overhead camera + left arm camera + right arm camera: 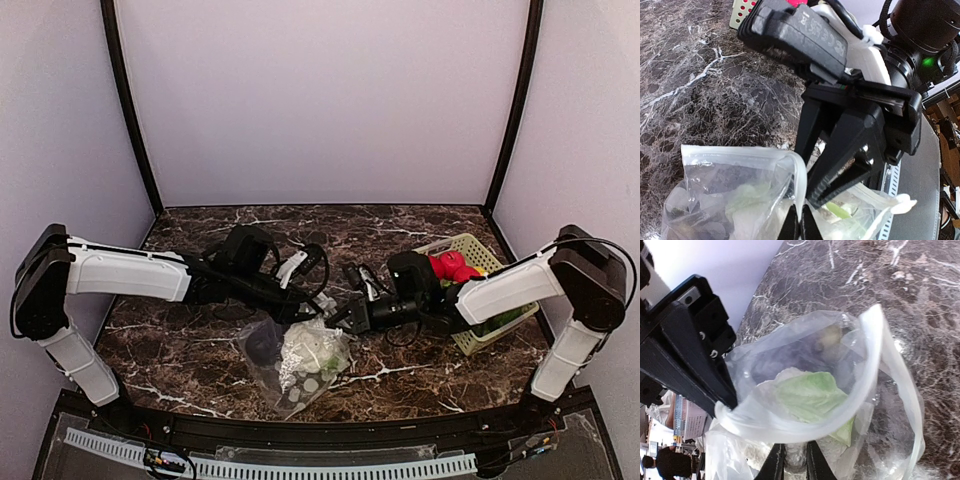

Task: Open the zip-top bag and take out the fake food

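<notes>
The left fingers (310, 314) are pinched down on one lip of the bag (295, 362), which sags on the counter (180, 350) between the two arms, towards the front edge. Its mouth is an open loop. The cauliflower (810, 395) sits just inside, with a dark piece (262, 346) beside it. The right fingers (340, 320) are slightly parted at the opposite lip. Further right, something red (450, 266) lies in the basket (480, 248). To me the opening looks done, and emptying is the step in hand. Next, I'd say, one arm must reach in for the cauliflower while the other holds the mouth up.
</notes>
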{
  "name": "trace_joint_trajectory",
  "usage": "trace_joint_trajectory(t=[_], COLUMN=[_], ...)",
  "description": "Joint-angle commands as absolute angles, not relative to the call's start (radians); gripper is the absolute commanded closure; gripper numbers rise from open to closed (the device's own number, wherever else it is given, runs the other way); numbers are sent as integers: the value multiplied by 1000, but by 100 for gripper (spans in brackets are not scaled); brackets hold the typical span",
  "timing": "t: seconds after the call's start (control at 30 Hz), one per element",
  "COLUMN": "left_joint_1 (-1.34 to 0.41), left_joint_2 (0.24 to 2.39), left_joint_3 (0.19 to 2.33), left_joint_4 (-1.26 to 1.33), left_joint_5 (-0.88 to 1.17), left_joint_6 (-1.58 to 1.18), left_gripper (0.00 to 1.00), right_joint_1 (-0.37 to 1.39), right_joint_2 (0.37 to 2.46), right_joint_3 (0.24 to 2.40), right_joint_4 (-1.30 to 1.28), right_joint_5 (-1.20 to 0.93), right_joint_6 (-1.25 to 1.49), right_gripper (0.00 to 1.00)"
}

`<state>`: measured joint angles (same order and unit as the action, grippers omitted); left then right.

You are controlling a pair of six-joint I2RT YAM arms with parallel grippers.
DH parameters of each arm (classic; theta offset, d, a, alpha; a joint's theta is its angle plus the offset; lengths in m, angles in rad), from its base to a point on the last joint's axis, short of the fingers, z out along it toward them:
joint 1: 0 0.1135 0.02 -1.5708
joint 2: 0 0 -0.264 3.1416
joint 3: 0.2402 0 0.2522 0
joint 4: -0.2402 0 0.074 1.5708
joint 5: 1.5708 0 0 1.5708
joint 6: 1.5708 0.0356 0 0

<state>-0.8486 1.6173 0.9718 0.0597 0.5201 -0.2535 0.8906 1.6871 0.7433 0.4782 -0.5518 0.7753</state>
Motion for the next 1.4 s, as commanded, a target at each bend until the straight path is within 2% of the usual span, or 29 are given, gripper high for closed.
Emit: trace_joint_trajectory(t=[0.0,0.1,0.23,0.37,0.57,0.8,1.17,1.27,1.37], left_joint_1=[-851,-851,-851,-850,-850,-850,-850,-851,-851], left_joint_2=[1623,1635,1643,1646,1584,1516,1652,1665,1665], left_joint_3=[977,979,969,930,797,672,589,583,575], left_joint_4=[36,41,59,106,278,340,548,560,563], left_joint_5=[509,522,531,528,518,516,515,512,508], left_joint_6=[-240,-246,-254,-283,-377,-440,-536,-540,-541], left_gripper=[99,99,99,99,99,99,99,99,99], right_joint_1=[866,876,899,905,915,915,953,962,963], right_joint_2=[1683,1743,1809,1837,1835,1854,1883,1917,1949], right_joint_3=[753,800,853,861,839,824,870,884,884], right_joint_4=[419,422,394,384,387,414,433,443,470], right_joint_5=[-498,-559,-593,-599,-595,-601,-698,-722,-733], right_joint_6=[685,668,640,639,644,656,692,709,737], right_gripper=[85,79,58,46,41,42,44,42,34])
